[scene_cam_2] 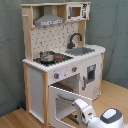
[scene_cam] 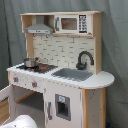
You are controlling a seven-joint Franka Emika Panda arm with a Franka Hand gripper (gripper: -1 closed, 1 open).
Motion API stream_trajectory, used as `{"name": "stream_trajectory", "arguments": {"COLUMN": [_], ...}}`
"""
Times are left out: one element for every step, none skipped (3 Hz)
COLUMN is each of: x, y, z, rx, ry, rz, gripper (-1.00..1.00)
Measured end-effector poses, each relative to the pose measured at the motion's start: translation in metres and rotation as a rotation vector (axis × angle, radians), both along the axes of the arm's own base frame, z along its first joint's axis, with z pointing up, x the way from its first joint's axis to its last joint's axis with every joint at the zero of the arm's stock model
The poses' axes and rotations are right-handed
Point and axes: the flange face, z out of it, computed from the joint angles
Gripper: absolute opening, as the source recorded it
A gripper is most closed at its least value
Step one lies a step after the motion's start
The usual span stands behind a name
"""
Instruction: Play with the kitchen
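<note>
Fingers cannot be made out in either exterior view, so whether they are open or closed cannot be told; only the white, rounded arm (scene_cam_2: 97,114) shows, at about 5 o'clock in the second exterior view, low in front of the kitchen (scene_cam_2: 65,60). In the first exterior view a white rounded shape, probably the same arm (scene_cam: 20,121), sits at 7 o'clock.

Standing on a wood floor (scene_cam_2: 116,94) against a grey-green curtain (scene_cam_2: 112,25), the kitchen fills the centre of both exterior views. Its body is white panel with light-wood edges. Its oven door (scene_cam_2: 64,102), a white frame around a clear window, hangs open sideways toward the arm, lying between the arm and the oven cavity.

On the tabletop, a small shiny metal pot (scene_cam: 31,62) rests on the black stove (scene_cam: 42,67) at 9 o'clock. A grey rectangular sink (scene_cam: 73,74) lies beside it, with a curved black faucet (scene_cam: 84,59) behind. Above, a grey range hood (scene_cam: 39,29) and a toy microwave (scene_cam: 73,24) sit under the top shelf.
</note>
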Motion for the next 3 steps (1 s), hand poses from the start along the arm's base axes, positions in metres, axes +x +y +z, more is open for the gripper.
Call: {"name": "stream_trajectory", "arguments": {"x": [0.007, 0.015, 0.037], "y": [-0.017, -0.048, -0.086], "z": [-0.006, -0.011, -0.017], "rx": [-0.025, -0.039, -0.052], "ry": [-0.023, -0.045, -0.052], "rz": [-0.101, -0.200, -0.291], "gripper": [1.00, 1.00, 1.00]}}
